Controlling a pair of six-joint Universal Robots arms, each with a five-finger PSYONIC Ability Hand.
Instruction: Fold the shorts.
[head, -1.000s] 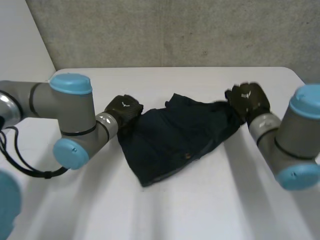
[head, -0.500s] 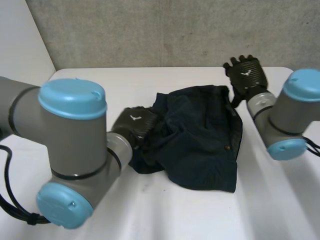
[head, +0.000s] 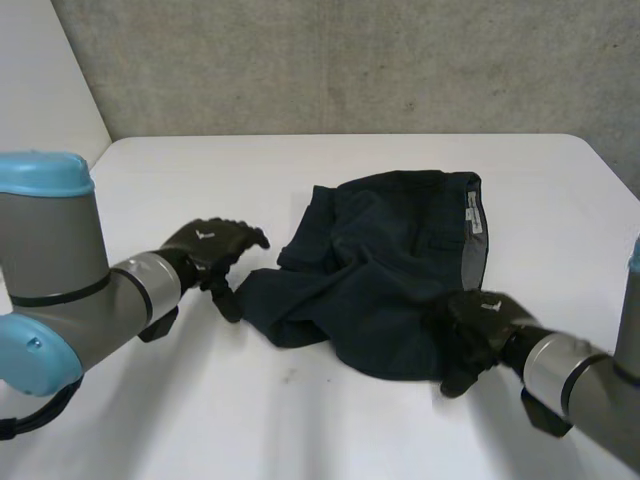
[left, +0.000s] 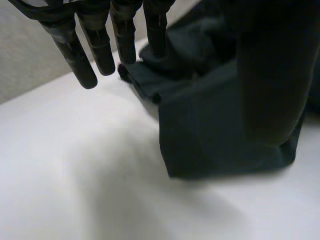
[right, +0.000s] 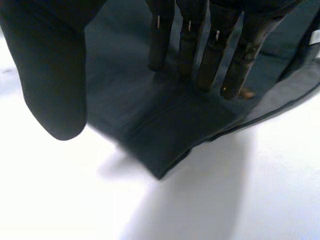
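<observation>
The dark navy shorts (head: 385, 270) lie loosely folded and rumpled at the table's middle, waistband and white label (head: 472, 214) toward the far right. My left hand (head: 212, 245) is open just off their left edge, with its fingers (left: 102, 47) straight and apart from the cloth (left: 215, 125). My right hand (head: 477, 335) rests at the near right corner of the shorts. Its straight fingers (right: 200, 47) lie over the cloth (right: 150, 115), the thumb (right: 50, 75) stands apart, and nothing is pinched.
The white table (head: 300, 420) has bare surface in front of and to both sides of the shorts. A grey wall (head: 350, 60) stands behind the far edge. My left arm (head: 60, 290) fills the near left.
Both hands have let go of the shorts, which now lie on the table. The left hand drew back to the left. The right hand came from the far right corner to the near right corner.
</observation>
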